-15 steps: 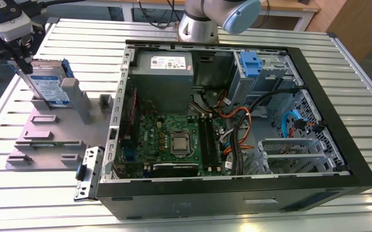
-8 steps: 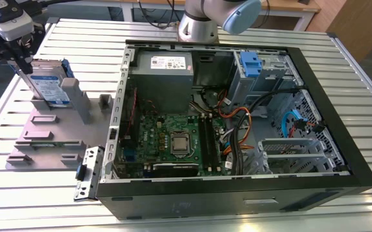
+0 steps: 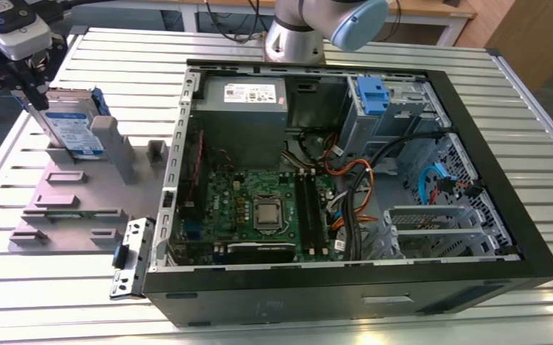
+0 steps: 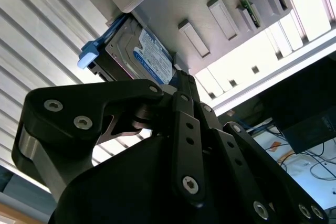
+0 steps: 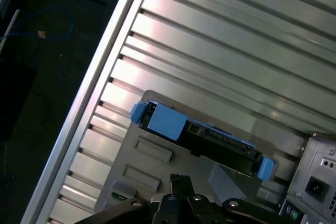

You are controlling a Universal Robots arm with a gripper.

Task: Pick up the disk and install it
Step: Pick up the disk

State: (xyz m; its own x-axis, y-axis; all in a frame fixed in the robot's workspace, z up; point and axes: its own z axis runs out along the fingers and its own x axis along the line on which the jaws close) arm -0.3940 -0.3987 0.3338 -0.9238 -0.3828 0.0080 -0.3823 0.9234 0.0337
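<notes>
Disk [image 3: 72,129] standing on edge at the far end of a grey fixture plate [image 3: 75,208], at the exterior view's left. Its white-and-blue label faces the camera, and its blue carrier frame runs along the upper edge. A grey upright post [image 3: 106,142] of the plate stands just beside it on the exterior view's right.

In the second wrist view the disk [image 4: 149,59] shows its label face against the fixture plate [image 4: 210,3]. In the first wrist view the disk [image 5: 215,142] is seen edge-on, with blue tabs at both ends of the carrier.

Gripper [image 3: 34,97] at the disk's upper corner on the exterior view's left. It reaches toward the same edge in both wrist views [image 4: 180,80] [image 5: 180,181]. It does not grasp the disk but merely sits beside it.

The plate lies on a slatted aluminium table [image 3: 55,295]. An open computer case [image 3: 353,277] lies on its side on the same table, to the exterior view's right of the plate. It holds:

- a grey power supply [image 3: 242,108] at the far end
- a green motherboard [image 3: 257,208] in the middle
- a drive bay with a blue clip [image 3: 372,93] at the far right

A small metal bracket [image 3: 130,259] rests against the case's near corner. The arm's base [image 3: 293,39] stands behind the case.
</notes>
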